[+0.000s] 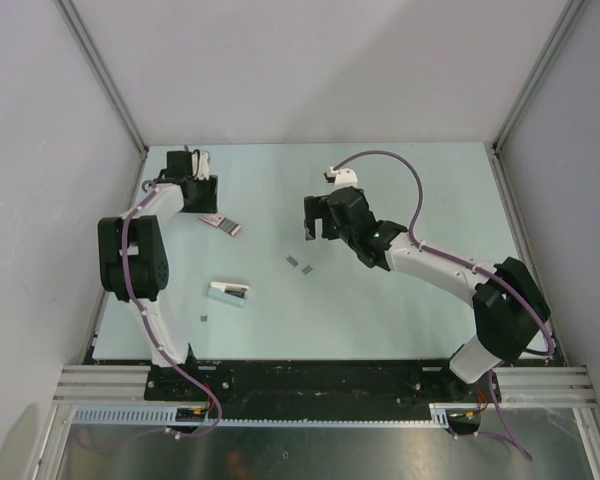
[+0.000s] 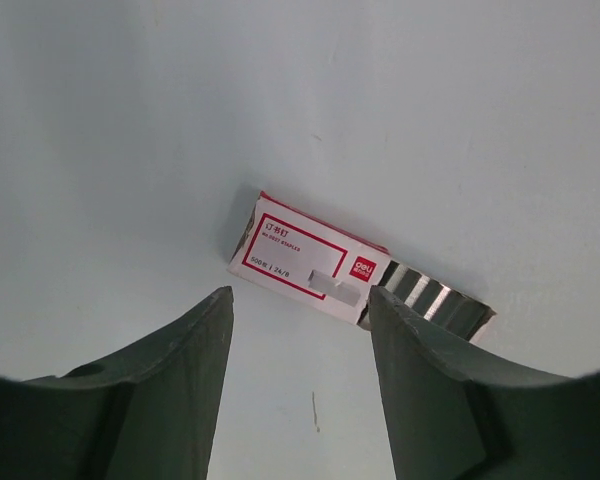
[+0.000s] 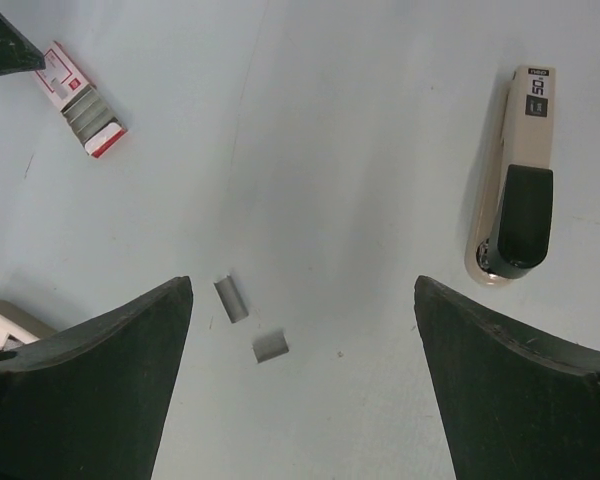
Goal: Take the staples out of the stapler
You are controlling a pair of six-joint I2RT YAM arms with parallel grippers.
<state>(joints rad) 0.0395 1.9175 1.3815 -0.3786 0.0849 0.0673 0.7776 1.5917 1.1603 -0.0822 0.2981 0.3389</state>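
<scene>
The stapler lies on the table left of centre, a beige body with a black part; it also shows in the right wrist view. Two small grey blocks of staples lie loose near the table's middle, and in the right wrist view they sit below and between the fingers. My right gripper is open and empty, above the table just beyond the staples. My left gripper is open and empty at the far left.
A white and red staple box lies just beyond my left gripper, with grey staple strips sticking out of its open end. A tiny grey piece lies near the stapler. Walls enclose the table on three sides.
</scene>
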